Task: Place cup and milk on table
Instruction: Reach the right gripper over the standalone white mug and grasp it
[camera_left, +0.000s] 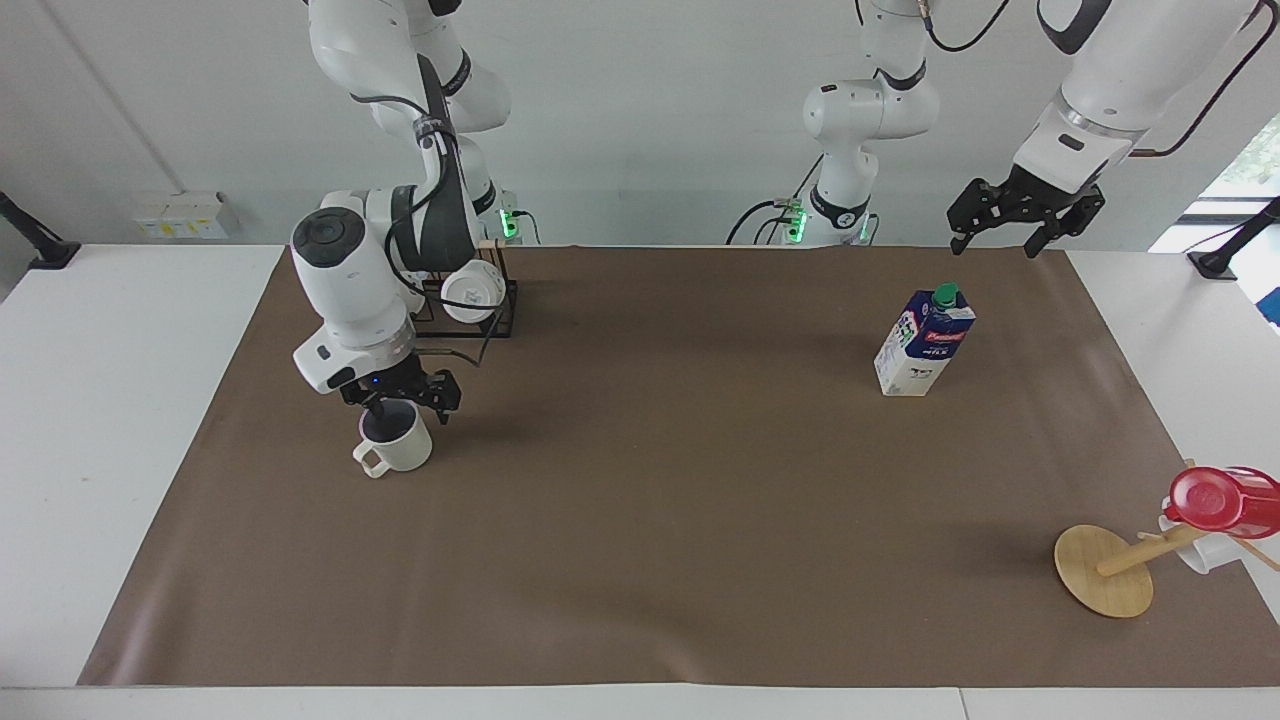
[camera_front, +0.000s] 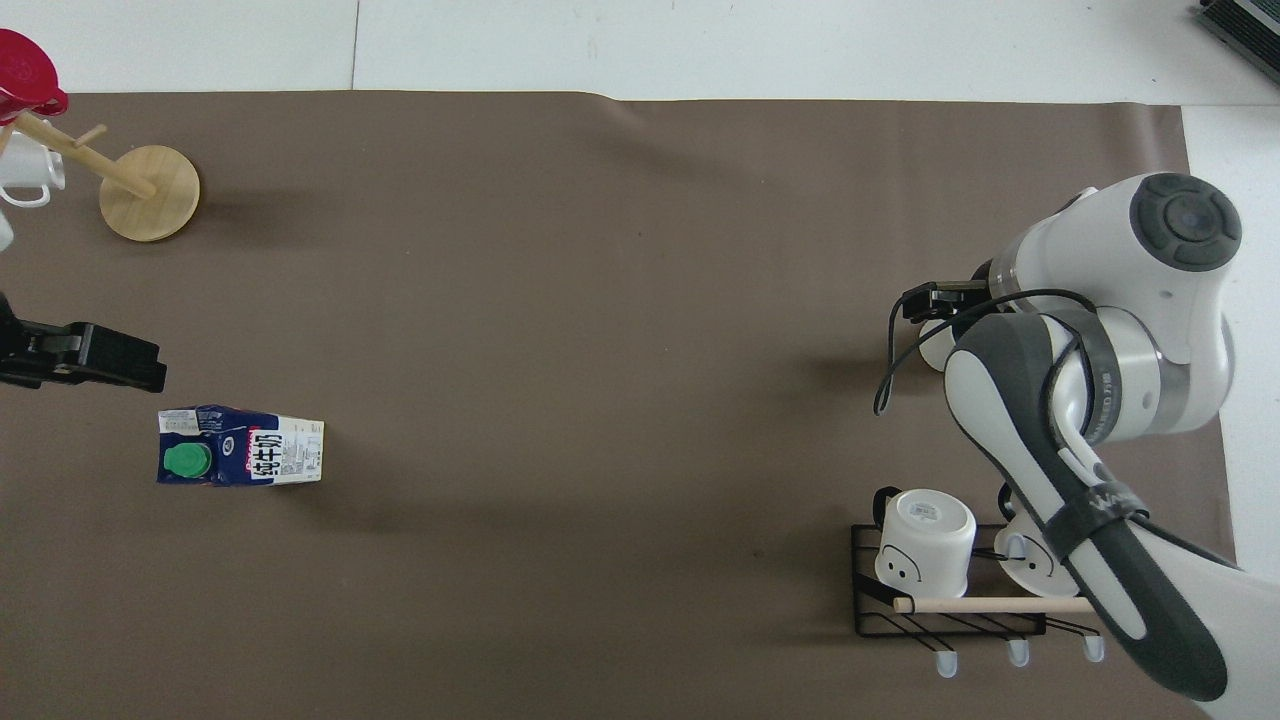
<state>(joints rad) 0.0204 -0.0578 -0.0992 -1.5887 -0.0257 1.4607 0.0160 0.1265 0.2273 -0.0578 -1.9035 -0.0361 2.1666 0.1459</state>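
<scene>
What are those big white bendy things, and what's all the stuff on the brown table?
They are two robot arms with pincher hands. One picture looks at them from across the table, the other looks down from above. The right gripper is open, right down at the rim of the cream cup, which stands on the table. The left gripper waits open in the air, holding nothing. The milk stands upright. There are also white mugs on a black rack and a wooden mug stand.

Open brown worktop (camera_left: 650, 520) spans the middle between cup (camera_left: 400, 445) and milk carton (camera_left: 925, 340); obstacles: black mug rack (camera_left: 470, 300) nearer the robots, upright wooden mug tree (camera_left: 1105, 570) at the left arm's end.
</scene>
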